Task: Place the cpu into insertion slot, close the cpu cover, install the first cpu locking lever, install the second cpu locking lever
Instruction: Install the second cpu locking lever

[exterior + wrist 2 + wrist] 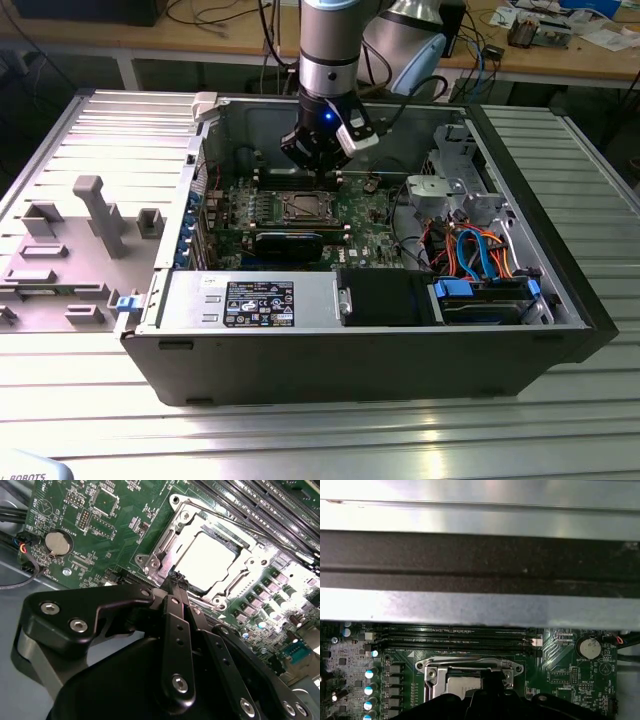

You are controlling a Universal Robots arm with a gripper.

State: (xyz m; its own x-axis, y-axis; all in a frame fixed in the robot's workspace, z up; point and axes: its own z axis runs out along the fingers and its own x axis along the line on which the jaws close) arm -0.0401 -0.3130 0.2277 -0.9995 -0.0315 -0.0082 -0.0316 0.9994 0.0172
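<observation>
The cpu (205, 560) lies flat in the insertion slot (175, 502) on the green motherboard (365, 225), its metal top glaring bright. Around the chip, the silvery cpu cover (162, 545) sits folded down as a frame. My gripper (178, 580) is shut, its black fingers (175, 630) pressed together with the tips at the socket's edge. In the exterior view the gripper (323, 175) hangs just behind the insertion slot (303, 207), inside the open computer case. The first wrist view shows the cpu (462, 685) and cover (470, 665) partly hidden by the gripper (490, 677).
Long black memory slots (455, 637) run beside the socket, with a coin battery (59, 542) nearby. A black graphics card (288, 243), a power supply (250, 300) and a drive bay with coloured cables (480, 255) crowd the case. A grey fixture (95, 215) stands on the exterior view's left.
</observation>
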